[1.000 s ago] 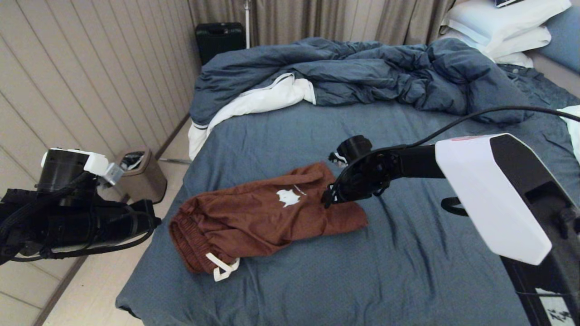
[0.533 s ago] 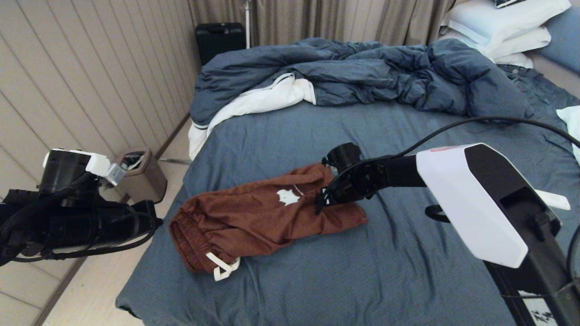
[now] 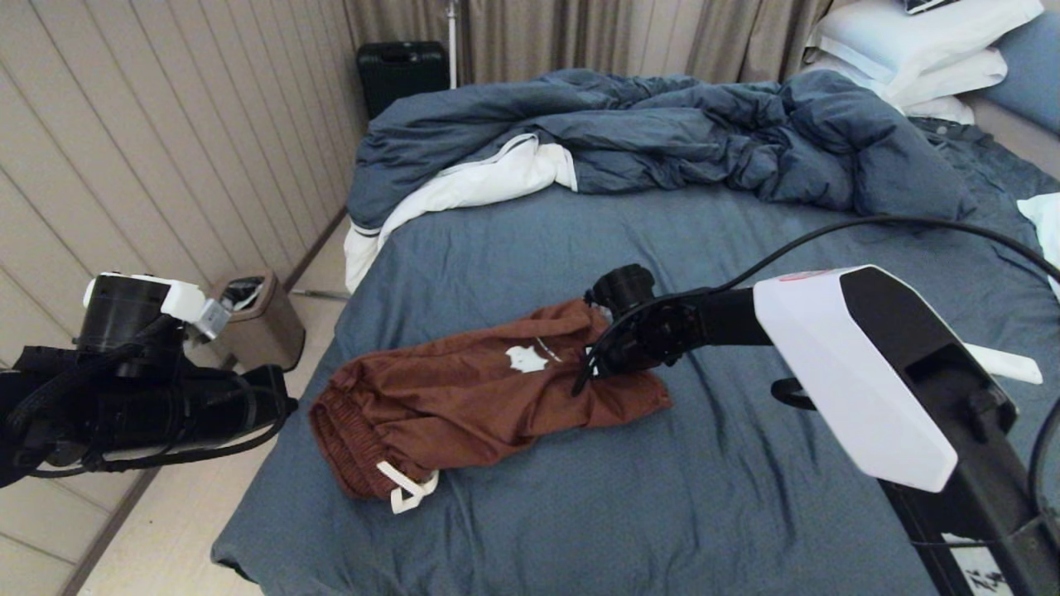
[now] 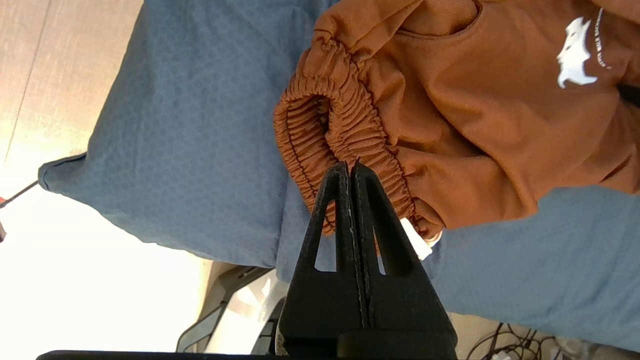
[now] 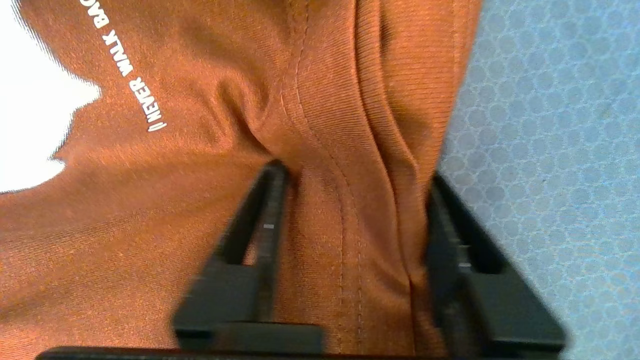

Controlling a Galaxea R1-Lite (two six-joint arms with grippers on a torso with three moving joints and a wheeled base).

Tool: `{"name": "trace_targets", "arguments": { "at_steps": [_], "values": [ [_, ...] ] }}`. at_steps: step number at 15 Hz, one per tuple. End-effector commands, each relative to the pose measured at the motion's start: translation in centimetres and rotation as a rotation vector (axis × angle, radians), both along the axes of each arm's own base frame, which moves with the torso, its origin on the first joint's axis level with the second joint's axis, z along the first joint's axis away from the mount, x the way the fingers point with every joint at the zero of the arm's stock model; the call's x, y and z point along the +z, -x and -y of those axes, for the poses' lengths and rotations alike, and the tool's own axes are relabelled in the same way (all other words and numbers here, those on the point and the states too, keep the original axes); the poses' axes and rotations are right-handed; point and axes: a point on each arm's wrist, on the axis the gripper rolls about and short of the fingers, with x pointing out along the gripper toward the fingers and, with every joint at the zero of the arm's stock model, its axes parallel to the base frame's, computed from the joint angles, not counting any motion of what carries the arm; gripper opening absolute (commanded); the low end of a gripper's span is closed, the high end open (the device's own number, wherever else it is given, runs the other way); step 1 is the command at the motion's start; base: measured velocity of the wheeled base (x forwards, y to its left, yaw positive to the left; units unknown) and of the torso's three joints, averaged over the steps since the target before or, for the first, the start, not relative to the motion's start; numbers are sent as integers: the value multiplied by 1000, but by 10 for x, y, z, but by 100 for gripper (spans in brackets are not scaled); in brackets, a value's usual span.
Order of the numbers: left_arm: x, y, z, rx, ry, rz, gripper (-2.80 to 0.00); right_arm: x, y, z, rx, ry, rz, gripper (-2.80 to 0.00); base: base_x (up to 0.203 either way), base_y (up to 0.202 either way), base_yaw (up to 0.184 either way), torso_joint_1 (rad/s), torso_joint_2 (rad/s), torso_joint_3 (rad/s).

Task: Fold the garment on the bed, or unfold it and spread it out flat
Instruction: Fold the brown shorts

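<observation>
1 garment: rust-brown shorts, lying rumpled on the near-left part of the bed, on the slate-blue sheet. 1 white printed mark on the upper leg; small white text beside it reads "NEVER WALK BA…", rest cut off in the right wrist view. 1 white drawstring sticking out at the waistband. 1 duvet, dark blue w/ white lining, bunched across the far side. 2 white pillows stacked at far right, partly cut off by frame edge. 1 bin on the floor by the wall, 1 black suitcase at the curtain.

2 grippers. Right gripper is down on the leg-hem end of the shorts, fingers apart w/ a raised fold of hem fabric between them; they press into the cloth but aren't pinched tight on it. In the head view its fingers can be seen reaching down to the cloth by the white mark. Left gripper is off the bed's left edge, above the floor, tips pressed together, holding nothing, near the waistband but not touching.

Shorts' long axis runs left-right across the bed, slightly diagonal: waistband toward the left near edge, leg hems toward bed centre. 2nd leg mostly hidden under the top one.
</observation>
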Motion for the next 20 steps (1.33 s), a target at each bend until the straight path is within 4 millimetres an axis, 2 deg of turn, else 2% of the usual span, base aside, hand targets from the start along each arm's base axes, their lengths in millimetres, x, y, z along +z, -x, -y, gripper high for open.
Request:
{"name": "trace_targets", "arguments": {
  "at_steps": [1, 7, 11, 15, 20],
  "values": [
    [-4, -3, 0, 4, 0, -9, -280, 1, -1, 3, -7, -2, 1, -280, 0, 0, 0, 0, 0, 0],
    [-9, -8, 1, 6, 1, 6, -280, 9, -12, 40, -82, -6, 15, -280, 0, 0, 0, 0, 0, 0],
    [-9, -7, 1, 6, 1, 6, -280, 33, -15, 79, -153, -22, 57, -280, 0, 0, 0, 0, 0, 0],
    [-11, -8, 1, 5, 1, 0, -280, 60, -5, 148, -278, -20, 71, -280, 0, 0, 0, 0, 0, 0],
    [-13, -9, 1, 6, 0, -8, -280, 82, 34, 263, -409, -37, 56, -280, 0, 0, 0, 0, 0, 0]
  ]
}}
